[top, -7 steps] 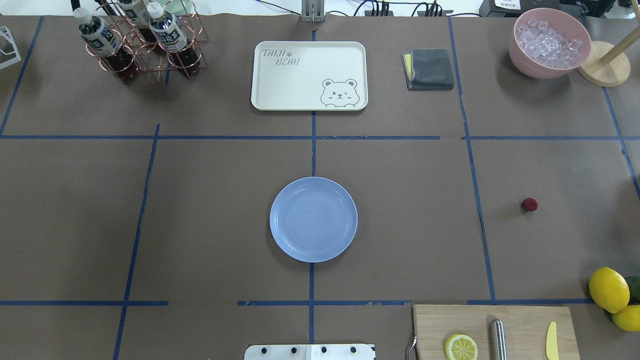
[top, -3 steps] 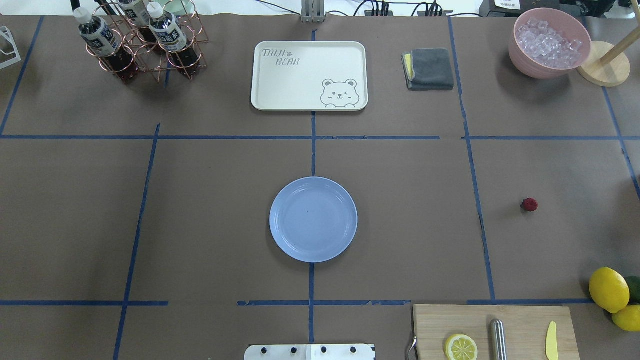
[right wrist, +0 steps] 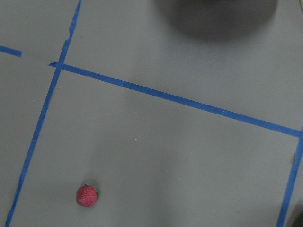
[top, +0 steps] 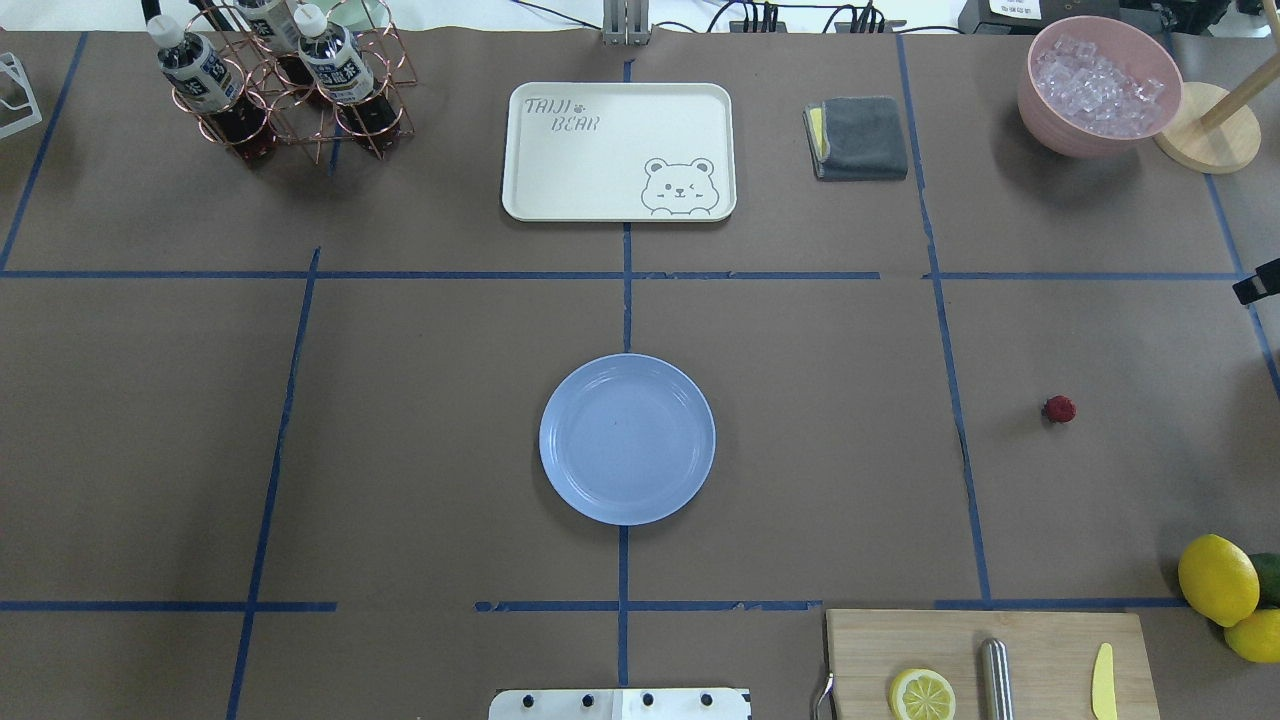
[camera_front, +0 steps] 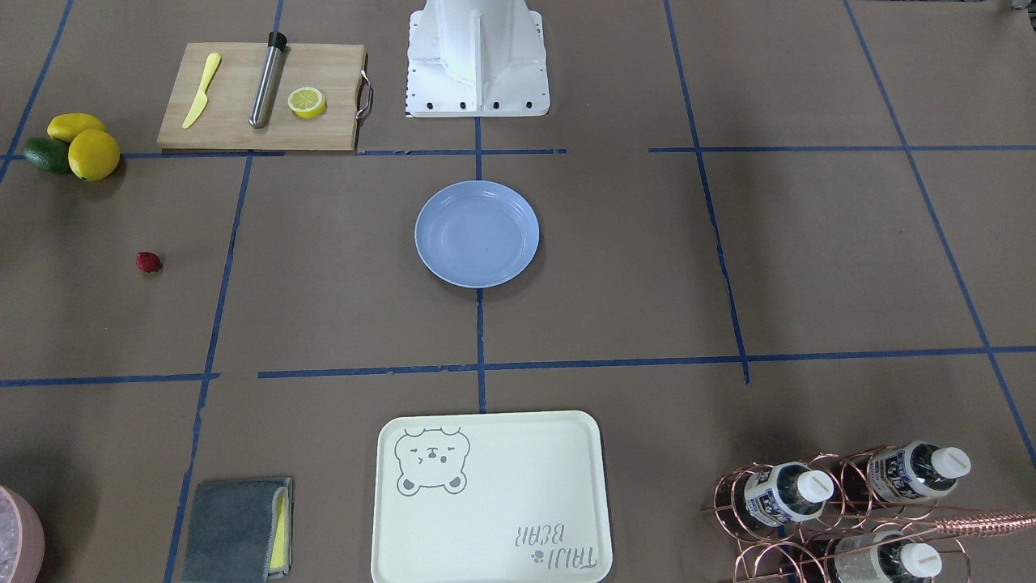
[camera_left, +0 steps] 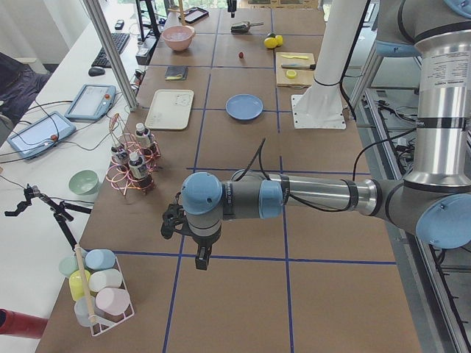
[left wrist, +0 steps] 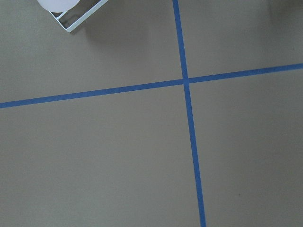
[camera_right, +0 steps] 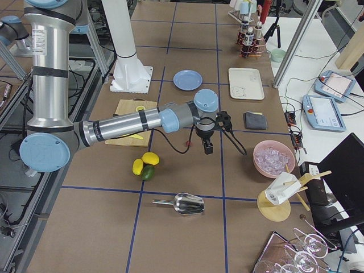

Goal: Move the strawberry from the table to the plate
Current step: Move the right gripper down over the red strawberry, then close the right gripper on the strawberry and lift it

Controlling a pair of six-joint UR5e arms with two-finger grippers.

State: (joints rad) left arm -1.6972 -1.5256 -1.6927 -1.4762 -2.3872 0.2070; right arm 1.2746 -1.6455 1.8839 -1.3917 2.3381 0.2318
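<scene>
The strawberry, small and red, lies on the brown table at the right, also seen in the front view and low in the right wrist view. The light-blue plate sits empty at the table's middle. My right gripper hangs above the table beyond the strawberry; only a black sliver of that arm shows at the overhead view's right edge, and I cannot tell its state. My left gripper hovers far off at the table's left end; its state cannot be told.
A cutting board with a lemon half lies near the robot's base. Whole lemons sit at the right edge. At the back stand a cream bear tray, a grey cloth, a bottle rack and a pink ice bowl.
A black part of the right arm has come into the overhead view at its right edge. The strawberry and plate have not moved.
</scene>
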